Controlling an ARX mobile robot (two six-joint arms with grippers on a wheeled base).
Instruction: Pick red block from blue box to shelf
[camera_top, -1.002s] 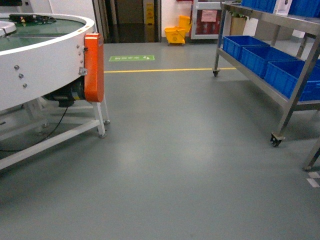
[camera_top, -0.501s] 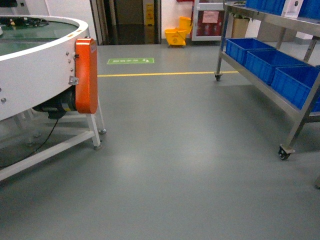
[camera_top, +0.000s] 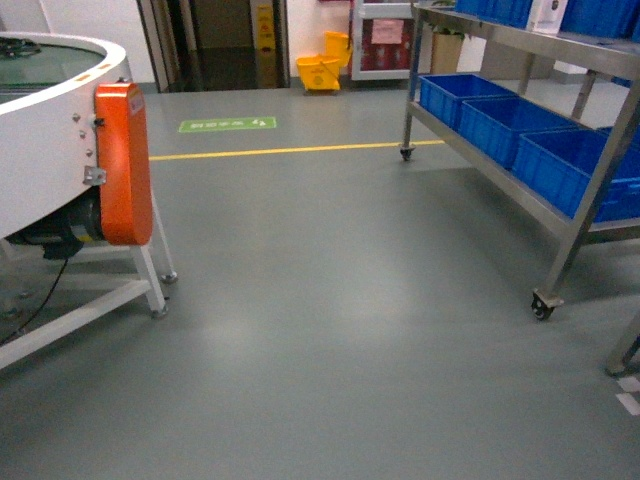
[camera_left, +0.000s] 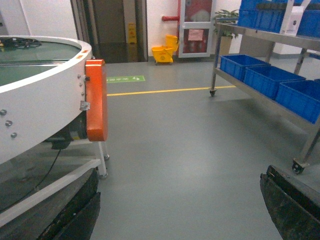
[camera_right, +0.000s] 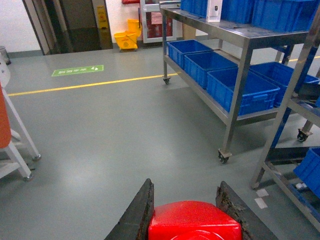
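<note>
Glossy red block sits clamped between the right gripper's dark, scuffed fingers, its rounded stud just showing at the frame's bottom. The left gripper hangs spread wide, its worn black pads grasping nothing. Beyond lies smooth grey floor, then the steel shelf on casters carrying ribbed blue crates. Farther left stands a white round machine with an orange cover.

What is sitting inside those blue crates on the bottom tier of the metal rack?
The blue crates on the shelf look empty where their insides show, but their near walls hide most of the floors. The red block sits in the right end effector.
</note>
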